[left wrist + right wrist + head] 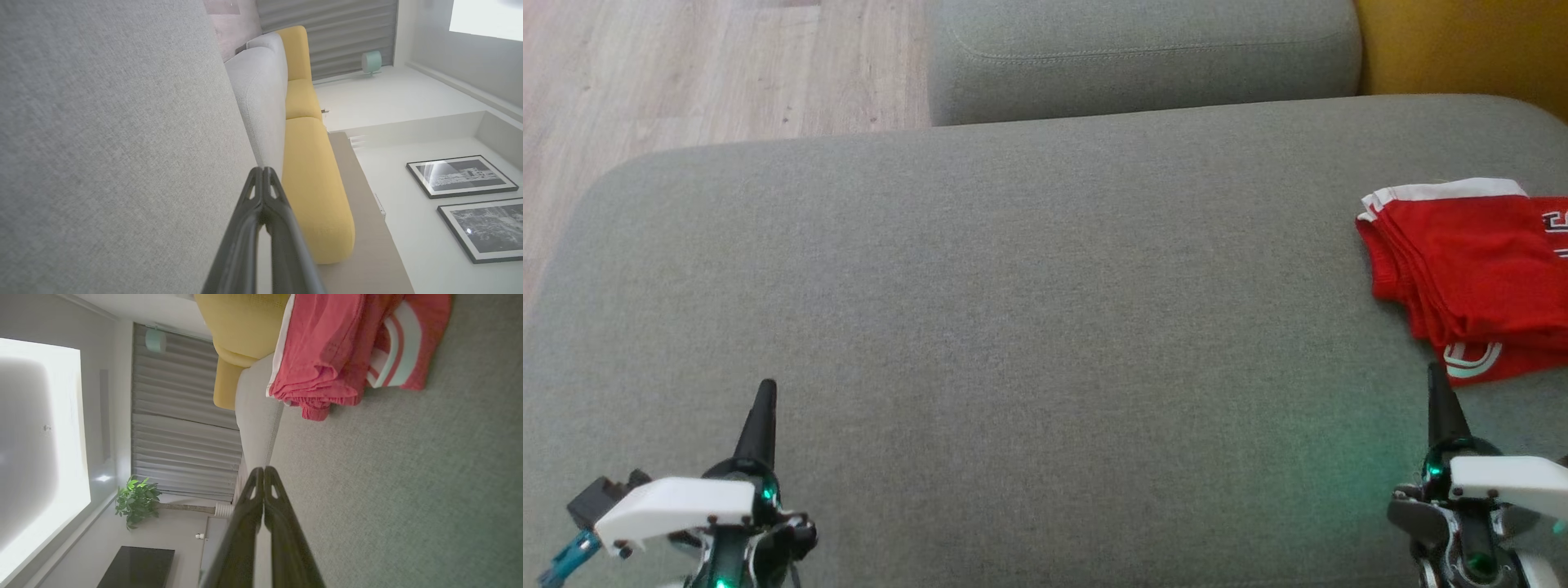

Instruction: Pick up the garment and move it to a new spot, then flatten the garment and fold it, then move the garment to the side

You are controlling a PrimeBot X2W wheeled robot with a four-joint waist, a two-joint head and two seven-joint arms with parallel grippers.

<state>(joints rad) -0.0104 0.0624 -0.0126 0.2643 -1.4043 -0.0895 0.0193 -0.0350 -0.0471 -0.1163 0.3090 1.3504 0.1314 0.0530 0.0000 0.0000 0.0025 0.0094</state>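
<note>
Garment: red, with a white band along its far edge, white lettering cut off by the head view's right border, and a curved white-striped mark at its near corner. It is folded into a layered bundle with several edges stacked on its left side.
Garment position: far right of the grey seat cushion, lying on the fabric and partly out of the head view; neither gripper holds it.
Left gripper: at the lower left of the head view, its two dark fingers pressed together into one point with nothing between them. It is over bare cushion, well apart from the garment.
Right gripper: at the lower right, fingers likewise closed tight and empty. Its tip is near the garment's near corner, and the right wrist view shows a stretch of bare cushion between tip and cloth.
Left wrist view: closed fingers against the grey cushion, with a yellow cushion beyond it and two framed pictures on a pale wall.
Right wrist view: the garment lies ahead of the fingertips. Farther off are a potted plant, pleated grey curtains and a dark TV screen.
Surroundings: second grey cushion behind the seat, light wooden floor to the left.
</note>
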